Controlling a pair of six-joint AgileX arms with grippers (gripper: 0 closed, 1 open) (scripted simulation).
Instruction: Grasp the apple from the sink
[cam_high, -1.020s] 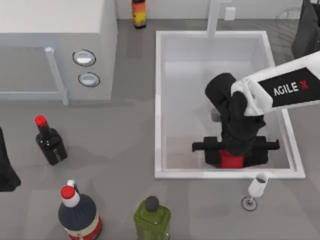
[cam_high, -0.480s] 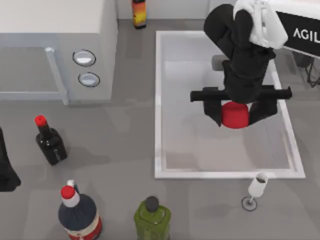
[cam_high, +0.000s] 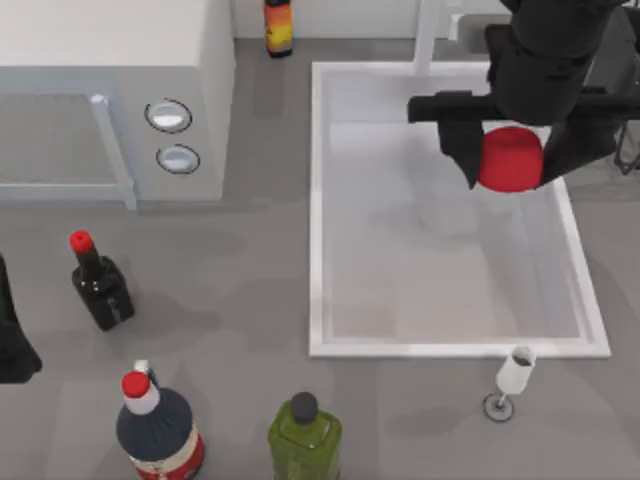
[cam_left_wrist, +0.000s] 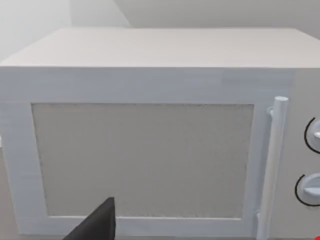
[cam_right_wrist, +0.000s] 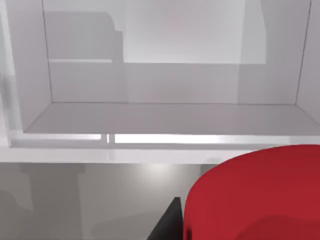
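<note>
While clamped, right hand (cam_high: 511, 160) holds apple (cam_high: 510, 158).

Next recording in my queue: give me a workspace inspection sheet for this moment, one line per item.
Surface: grey table, no spills seen.
Job's things: the apple is held between the fingers of the right gripper over the far right part of the sink; the basin floor is bare.
Clutter: microwave at far left; small dark bottle, large dark bottle and green bottle along the near side; orange-labelled bottle at the far edge; wine glass upright just outside the sink's near rim.
Grippers: right shut on the apple; left arm parked at the table's left edge.
Cables: nothing seen.
Surroundings: faucet post behind the sink.
</note>
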